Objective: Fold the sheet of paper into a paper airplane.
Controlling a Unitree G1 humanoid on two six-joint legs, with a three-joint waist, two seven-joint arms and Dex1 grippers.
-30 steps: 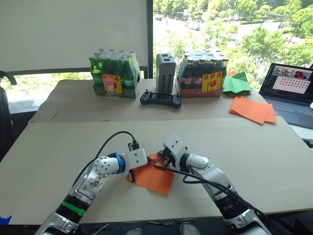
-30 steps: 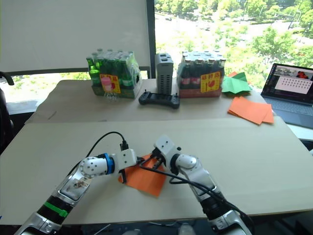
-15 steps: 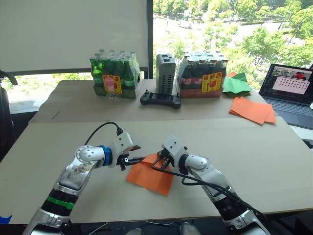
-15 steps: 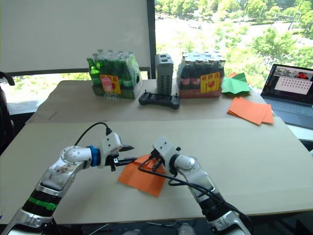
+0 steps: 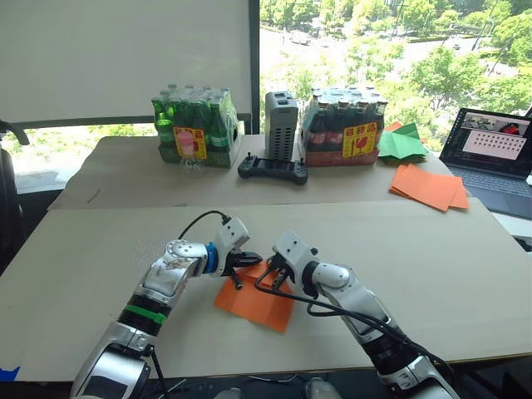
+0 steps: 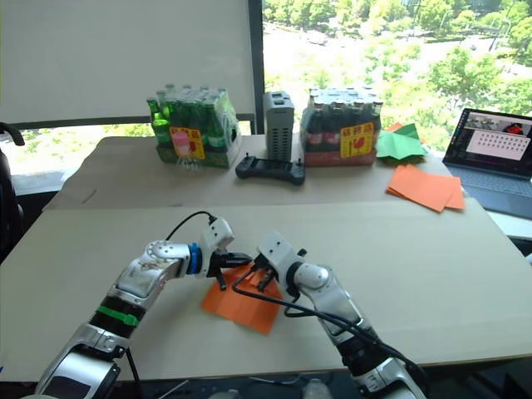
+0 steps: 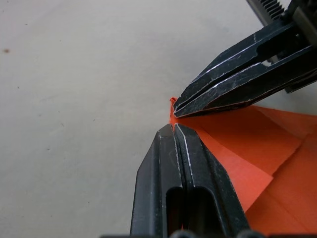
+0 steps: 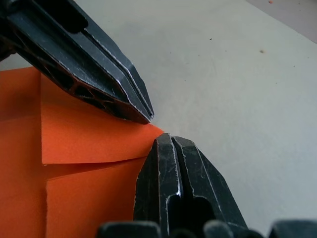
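Two hands meet at one corner of the sheet of paper, which lies flat on the desk with a folded flap. Left hand and right hand both have fingers pressed together, tips on the corner. Uneven pressure could skew the crease or slide the sheet.

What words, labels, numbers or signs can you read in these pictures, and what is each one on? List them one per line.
None can be read.
Yellow and red label on the pack of green bottles: print too small to read.
Yellow and red label on the pack of dark bottles: also too small to read.
Laptop screen: a window with rows of small marks, too blurred to read.
Folded orange sheet of paper, stack of orange sheets, green paper: no print.
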